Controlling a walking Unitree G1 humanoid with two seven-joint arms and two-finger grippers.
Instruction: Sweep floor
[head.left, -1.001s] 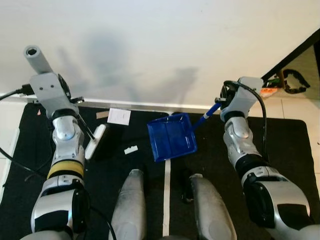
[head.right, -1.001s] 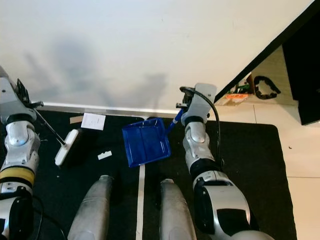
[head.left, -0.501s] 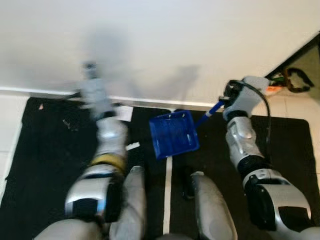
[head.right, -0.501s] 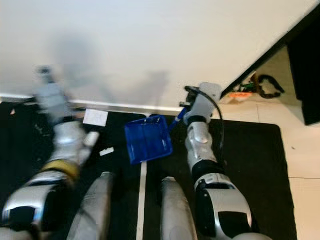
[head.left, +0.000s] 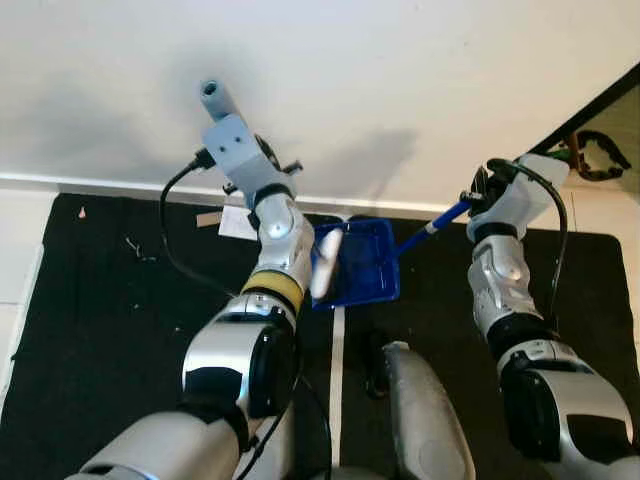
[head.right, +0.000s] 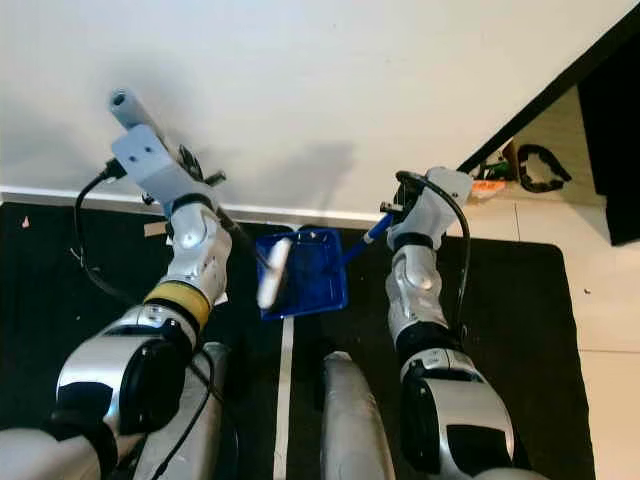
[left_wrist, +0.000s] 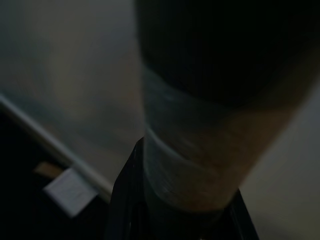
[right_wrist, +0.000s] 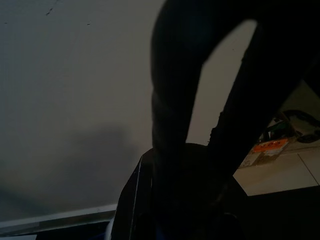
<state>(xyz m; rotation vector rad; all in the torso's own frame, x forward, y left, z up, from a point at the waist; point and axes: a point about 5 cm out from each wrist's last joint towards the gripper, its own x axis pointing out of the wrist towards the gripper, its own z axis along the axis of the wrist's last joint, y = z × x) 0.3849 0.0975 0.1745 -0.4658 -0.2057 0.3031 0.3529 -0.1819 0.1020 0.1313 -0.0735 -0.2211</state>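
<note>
1. At the centre of the head views you see the blue dustpan (head.left: 357, 263) lying on the black mat (head.left: 100, 320), close to the white baseboard (head.left: 60, 184) and the wall.
2. Your right gripper (head.left: 478, 192), at the right of the frame, is clenched on the dustpan's blue handle (head.left: 435, 222), which slants up from the pan toward the wrist.
3. Your left arm crosses from the lower left toward the upper middle. A thin dark rod runs down from it to the white brush head (head.left: 326, 264), which sits over the left edge of the dustpan, tilted and slightly blurred.
4. The left gripper's fingers are closed on the brush stick. The left wrist view is dark, with a pale taped cylinder (left_wrist: 190, 165) close to the lens.
5. A white paper slip (head.left: 233, 222) lies on the mat just left of the left forearm, near the baseboard, with a small tan scrap (head.left: 208, 219) beside it.
6. A white tape line (head.left: 336, 400) runs down the mat from below the dustpan, between the robot's 2 legs.
7. At the upper right of the frame, a black looped item (head.left: 598, 152) and an orange object (head.right: 489, 186) lie on the pale tile floor.
</note>
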